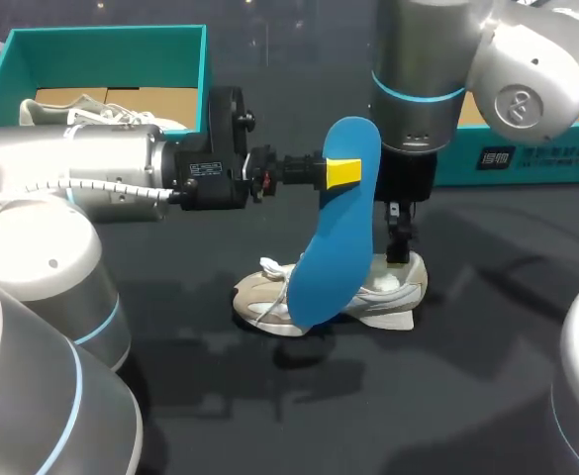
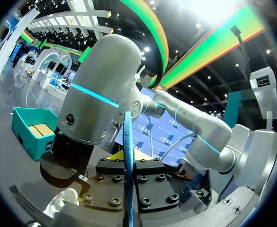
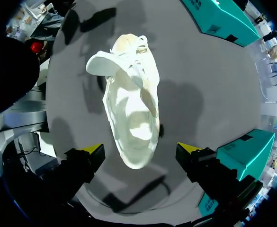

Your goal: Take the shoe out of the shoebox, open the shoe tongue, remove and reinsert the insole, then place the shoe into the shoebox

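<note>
A blue insole (image 1: 334,233) hangs upright above the table, and my left gripper (image 1: 343,171) is shut on its upper part. In the left wrist view the insole (image 2: 128,142) shows edge-on between the fingers of the left gripper (image 2: 128,176). Behind and under the insole, a beige and white sneaker (image 1: 383,289) lies on the dark table. My right gripper (image 1: 400,245) hangs just over its heel end. From the right wrist view the shoe (image 3: 131,109) lies under the open right gripper (image 3: 142,150), its tongue pulled out, with nothing held.
A teal shoebox (image 1: 206,74) stands at the back left with a second sneaker (image 1: 91,114) inside. Another teal box (image 1: 527,163) sits at the back right, behind my right arm. Bare dark tabletop (image 1: 368,406) lies in front of the shoe.
</note>
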Robot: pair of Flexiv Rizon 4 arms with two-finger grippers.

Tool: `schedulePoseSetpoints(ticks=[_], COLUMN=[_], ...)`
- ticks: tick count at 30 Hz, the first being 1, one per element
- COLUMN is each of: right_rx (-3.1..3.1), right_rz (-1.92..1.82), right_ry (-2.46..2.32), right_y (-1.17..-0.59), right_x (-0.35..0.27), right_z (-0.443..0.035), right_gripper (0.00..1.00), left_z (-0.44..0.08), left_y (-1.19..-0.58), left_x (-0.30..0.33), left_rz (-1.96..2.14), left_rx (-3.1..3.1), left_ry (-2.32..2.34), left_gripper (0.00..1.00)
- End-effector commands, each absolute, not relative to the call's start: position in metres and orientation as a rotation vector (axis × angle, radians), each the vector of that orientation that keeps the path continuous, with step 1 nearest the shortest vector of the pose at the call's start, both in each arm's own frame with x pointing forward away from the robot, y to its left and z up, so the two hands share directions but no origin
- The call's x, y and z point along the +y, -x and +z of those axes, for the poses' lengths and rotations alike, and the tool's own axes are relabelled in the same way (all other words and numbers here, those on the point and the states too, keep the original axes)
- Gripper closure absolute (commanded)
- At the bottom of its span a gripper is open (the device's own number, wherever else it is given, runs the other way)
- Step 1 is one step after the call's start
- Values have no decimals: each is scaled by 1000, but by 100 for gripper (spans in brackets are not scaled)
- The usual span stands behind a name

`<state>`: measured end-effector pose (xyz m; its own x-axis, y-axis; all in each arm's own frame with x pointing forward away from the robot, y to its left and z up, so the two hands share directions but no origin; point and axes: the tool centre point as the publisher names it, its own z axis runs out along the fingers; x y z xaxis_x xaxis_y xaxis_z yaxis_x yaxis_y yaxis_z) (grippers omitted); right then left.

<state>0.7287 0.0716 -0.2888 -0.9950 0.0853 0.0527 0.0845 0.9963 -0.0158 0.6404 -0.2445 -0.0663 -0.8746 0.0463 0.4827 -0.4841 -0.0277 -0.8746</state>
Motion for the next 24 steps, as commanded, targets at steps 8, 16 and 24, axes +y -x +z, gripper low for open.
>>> schedulePoseSetpoints(ticks=[8,16,24], right_rx=[-3092,-3092,-3092], right_rz=[10,10,7], right_ry=[96,96,56], right_y=[-745,-745,-760], right_x=[82,82,104], right_z=[-296,-296,-321], right_gripper=[0,0,0], left_z=[-67,-67,-67], left_y=[-639,-639,-639], left_x=[-245,-245,-245], left_rz=[1965,1965,1965], left_rx=[-1883,-1883,-1883], left_ry=[-459,-459,-459], left_gripper=[100,100,100])
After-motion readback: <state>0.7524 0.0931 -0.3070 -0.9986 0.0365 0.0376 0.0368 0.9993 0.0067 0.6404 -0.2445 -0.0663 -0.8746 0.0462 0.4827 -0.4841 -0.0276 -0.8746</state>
